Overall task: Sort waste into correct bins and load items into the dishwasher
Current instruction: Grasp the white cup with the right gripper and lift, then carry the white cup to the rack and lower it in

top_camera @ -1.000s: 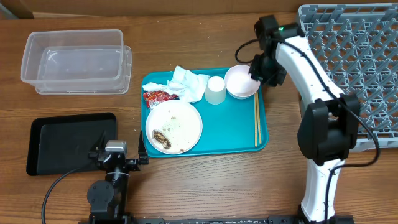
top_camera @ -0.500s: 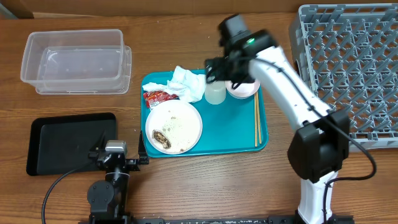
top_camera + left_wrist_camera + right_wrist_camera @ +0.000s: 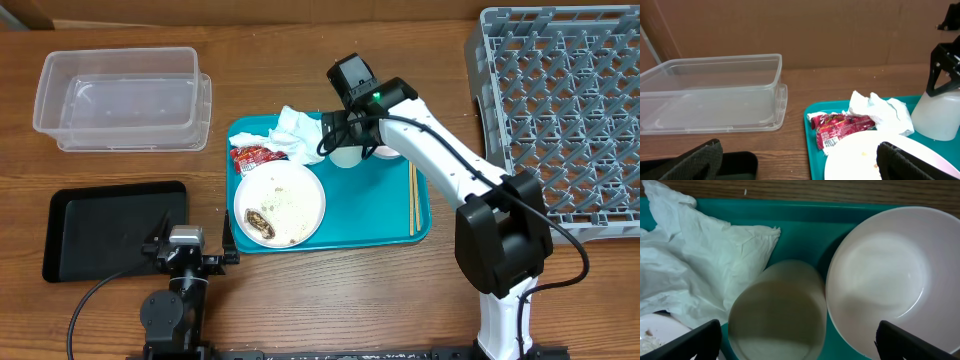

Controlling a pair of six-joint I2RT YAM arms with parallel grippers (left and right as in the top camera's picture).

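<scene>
Right gripper (image 3: 800,341), fingers spread wide, hangs over the cup (image 3: 776,311) on the teal tray (image 3: 805,232), between napkin (image 3: 695,265) and bowl (image 3: 880,280). The cup looks light, rigid and slick; gripping across its rim wall seems soundest. Left gripper (image 3: 800,161) rests with fingers apart.

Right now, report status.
Left hand open, empty. Right hand open above white round cup on teal serving tray. Crumpled white paper napkin, small white bowl crowding it.

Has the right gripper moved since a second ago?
Yes. The right gripper swung left along the teal tray's far edge, from the bowl to above the cup.
</scene>
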